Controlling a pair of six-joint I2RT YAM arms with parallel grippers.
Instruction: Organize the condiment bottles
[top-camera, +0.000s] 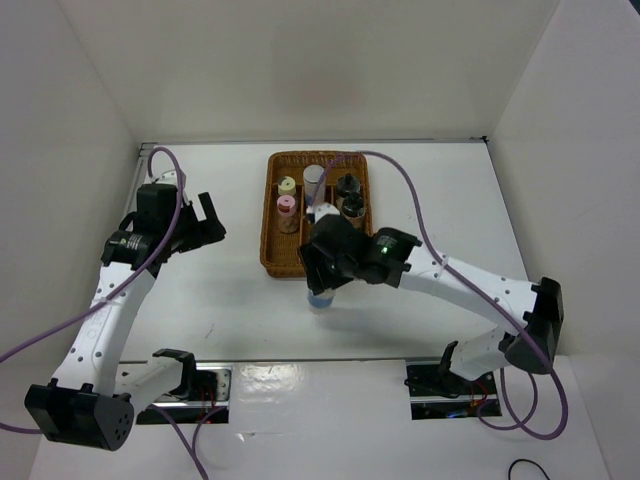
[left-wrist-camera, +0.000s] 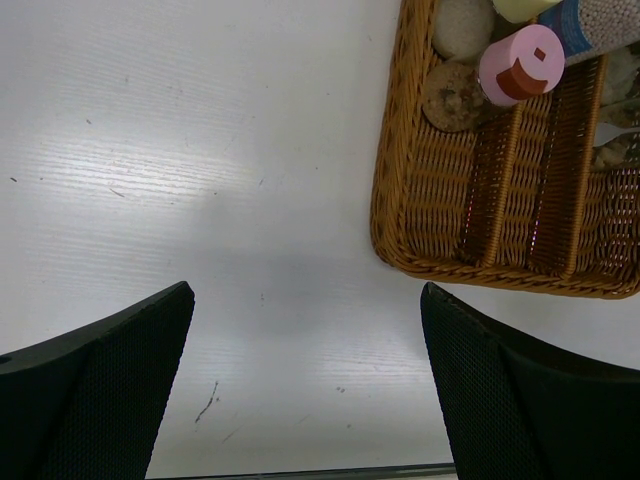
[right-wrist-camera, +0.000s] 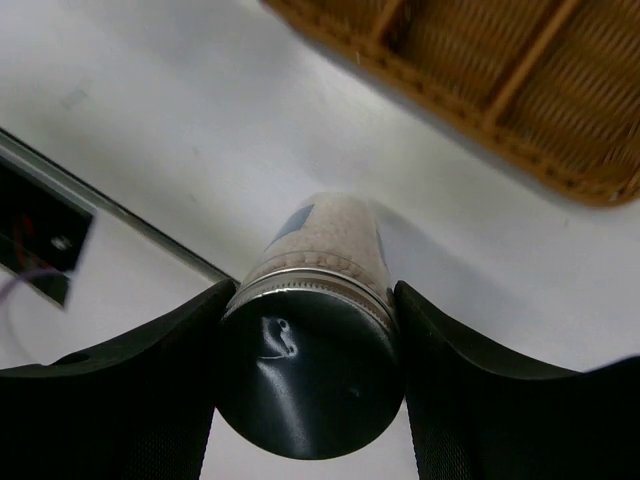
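**One bottle left outside the basket**

The right gripper (right-wrist-camera: 312, 300) is clenched on a black-capped bottle (right-wrist-camera: 320, 235), with a finger pressed to each side of the cap. The bottle is on, or held above, the worktop (top-camera: 220, 310); I cannot tell which. It is the only bottle still outside the basket.

Just beyond the right gripper lies the near rim of the wicker basket (top-camera: 268, 215). The compartments closest to that gripper look bare. Further past it, five bottles already stand in the far half. The pink-capped bottle (top-camera: 287, 206) and the cream-capped bottle (top-camera: 287, 185) are in the left lane. A tall white-capped bottle (top-camera: 314, 178) is in the middle, and two dark-capped bottles (top-camera: 349, 194) are in the right lane.

The left gripper (left-wrist-camera: 307, 300) is released and empty. It hangs over bare worktop with the basket off to its right.

By this showing the job is nearly done. What seems left is carrying the held bottle over the rim into a free compartment and letting go.
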